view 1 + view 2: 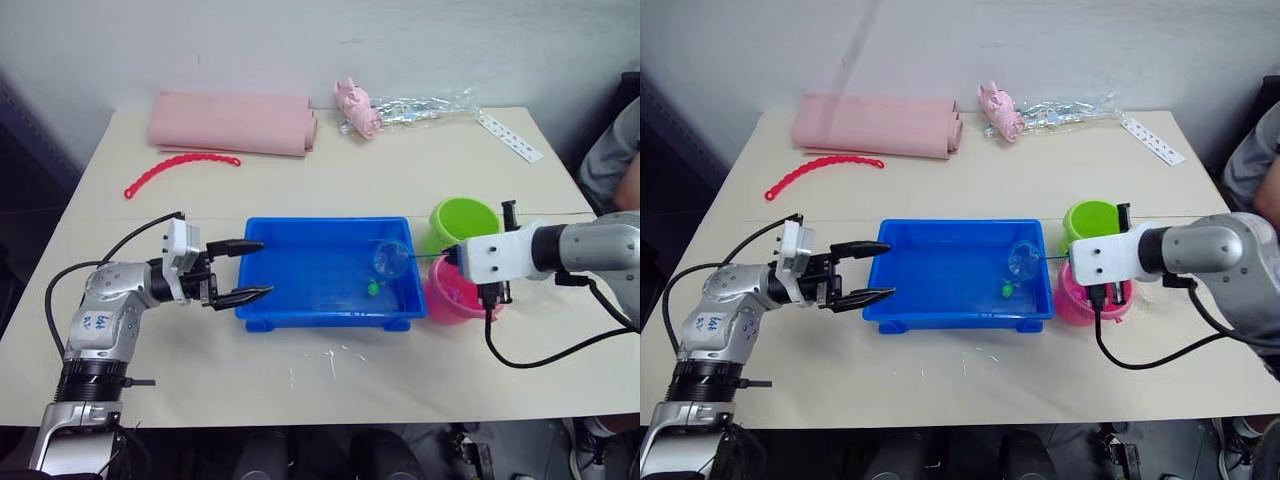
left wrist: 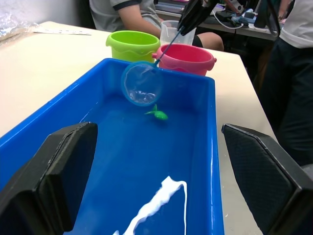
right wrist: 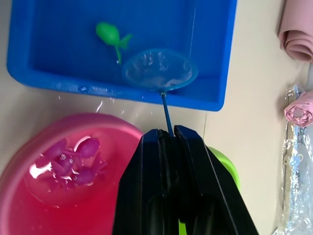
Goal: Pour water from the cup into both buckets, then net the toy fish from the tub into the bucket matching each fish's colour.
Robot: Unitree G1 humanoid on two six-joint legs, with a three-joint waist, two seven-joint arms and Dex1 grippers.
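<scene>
Right wrist view shows the right end effector [image 3: 168, 134] clenched on the thin handle of the net [image 3: 160, 70], whose blue-rimmed hoop hangs over the far right part of the blue tub [image 1: 262, 312], above the water. One green toy fish [image 3: 110, 35] lies in the tub just beside the hoop, outside the mesh. Several pink toy fish [image 3: 73, 161] sit in the water of the pink bucket [image 3: 29, 205], which stands against the tub's right end near the surface's right edge. The lime green bucket [image 1: 463, 221] stands touching the pink one, on its far side. A clear cup [image 2: 168, 32] shows just behind the two buckets in the left wrist view. The left end effector [image 1: 252, 269] is released, its two black fingers spread wide at the tub's left end, one on each side of the near left corner; they are held clear above the rim.
</scene>
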